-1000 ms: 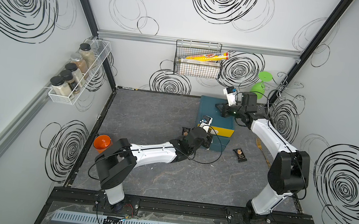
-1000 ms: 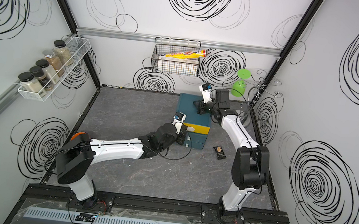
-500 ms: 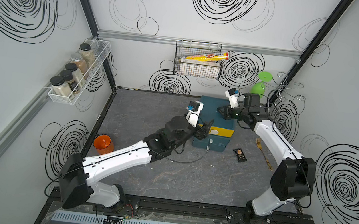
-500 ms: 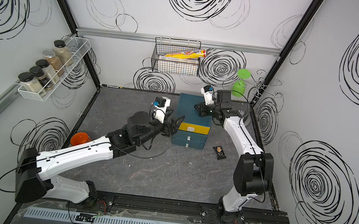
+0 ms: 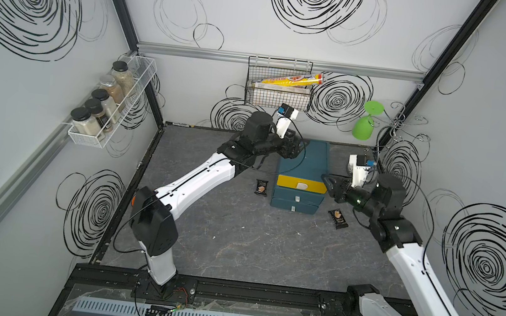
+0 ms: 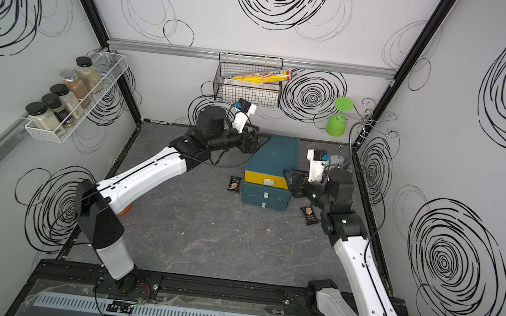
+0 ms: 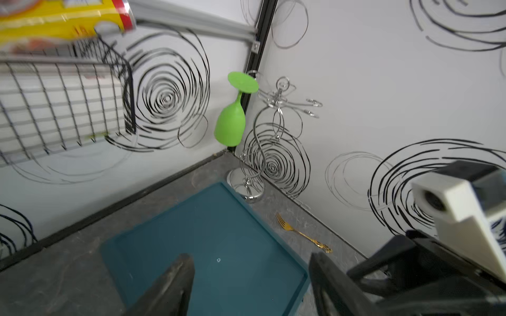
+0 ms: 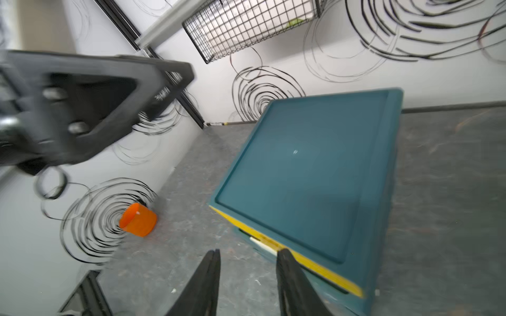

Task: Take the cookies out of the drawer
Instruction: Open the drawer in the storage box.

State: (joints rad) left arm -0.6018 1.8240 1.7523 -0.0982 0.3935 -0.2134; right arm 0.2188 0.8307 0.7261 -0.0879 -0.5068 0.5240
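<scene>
One black cookie packet (image 5: 262,187) lies flat on the gray floor (image 5: 235,238), just beside the left front corner of the teal drawer chest (image 5: 305,158). A second black cookie packet (image 5: 337,218) lies on the floor near the chest's right front corner, close under the right arm. Both are outside the chest. The yellow drawer (image 5: 301,184) is the top one, above two teal drawer fronts.

The right gripper (image 8: 246,284) hovers just off the right end of the yellow front. Its fingers (image 8: 208,281) stand apart with nothing held between them. The left gripper (image 7: 249,287) hangs over the back left part of the chest's top. Its fingers (image 7: 175,284) are spread wide and hold nothing, and the teal lid shows in the gap.

An orange cup (image 8: 137,219) stands upright by the left wall. A gold fork (image 7: 301,232) lies on the floor to the right of the chest, near a metal stand (image 7: 254,175) with a green glass (image 7: 231,123) hung upside down. On the back wall a wire basket (image 5: 277,99) carries a yellow roll (image 5: 290,79). A side shelf (image 5: 101,127) holds spice jars (image 5: 101,97).
</scene>
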